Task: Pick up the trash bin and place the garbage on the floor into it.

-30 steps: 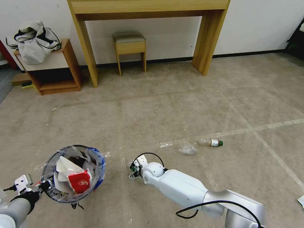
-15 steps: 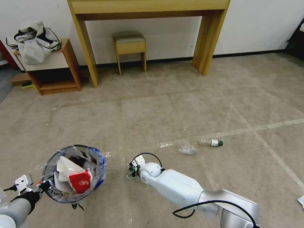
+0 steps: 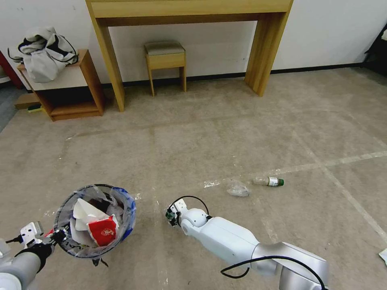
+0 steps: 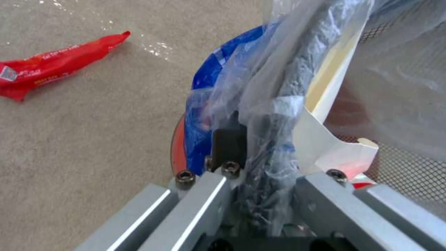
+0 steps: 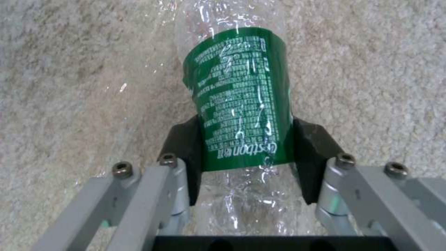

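Note:
My left gripper [image 3: 56,235] is shut on the rim of the trash bin [image 3: 128,207], held up at lower left. In the left wrist view the fingers [image 4: 228,143] pinch the dark rim and crinkly clear bag [image 4: 278,69]. White paper and a red wrapper [image 3: 102,231] lie inside the bin. My right gripper [image 3: 170,215] is low over the floor right of the bin. It is shut on a clear bottle with a green label [image 5: 239,115]. More garbage lies on the floor: a small bottle [image 3: 268,181], crumpled clear plastic [image 3: 238,189] and a red wrapper [image 4: 51,64].
A wooden desk [image 3: 189,10] with a small stool [image 3: 165,58] under it stands against the back wall. A low shelf [image 3: 70,86] with a bundle of cloth is at back left. A white paper scrap [image 3: 383,254] lies at the right edge.
The right arm has lowered slightly, with its gripper staying low near the floor. The bin in the left gripper has hardly moved.

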You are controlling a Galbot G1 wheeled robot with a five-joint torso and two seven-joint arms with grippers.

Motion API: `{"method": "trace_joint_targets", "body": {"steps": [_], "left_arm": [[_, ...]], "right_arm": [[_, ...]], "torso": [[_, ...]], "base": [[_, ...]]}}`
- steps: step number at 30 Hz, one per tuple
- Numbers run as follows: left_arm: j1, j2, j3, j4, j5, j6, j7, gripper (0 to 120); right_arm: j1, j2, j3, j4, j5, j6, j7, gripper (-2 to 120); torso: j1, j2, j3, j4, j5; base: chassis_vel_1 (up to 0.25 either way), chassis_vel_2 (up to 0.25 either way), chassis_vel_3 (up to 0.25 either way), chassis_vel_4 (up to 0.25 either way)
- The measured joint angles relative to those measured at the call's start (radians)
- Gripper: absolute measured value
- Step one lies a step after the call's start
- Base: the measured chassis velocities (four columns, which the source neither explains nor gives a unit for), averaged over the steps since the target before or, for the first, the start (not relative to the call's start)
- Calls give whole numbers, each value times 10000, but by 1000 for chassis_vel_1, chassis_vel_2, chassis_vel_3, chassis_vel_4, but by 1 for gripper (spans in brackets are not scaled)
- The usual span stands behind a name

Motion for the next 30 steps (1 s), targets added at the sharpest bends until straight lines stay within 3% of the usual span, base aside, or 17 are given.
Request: {"method": "trace_joint_targets", "body": {"steps": [7, 16, 30], "left_arm": [[-47, 0, 28, 62, 23, -2, 0, 0], [-69, 11, 48, 74, 34, -2, -2, 0], [-103, 139, 134, -14, -5, 44, -58, 0]], "right_arm": [[-14, -267, -5, 466, 57, -89, 181, 21], [-86, -573, 103, 1086, 165, -142, 409, 19], [324, -1944, 1473, 5815, 806, 179, 1061, 19]], "torso": [[0, -1, 3, -1, -3], [0, -1, 3, -1, -2], [0, -1, 2, -1, -2]], "base": [[0, 0, 0, 0], [0, 0, 0, 0], [0, 0, 0, 0]]}}
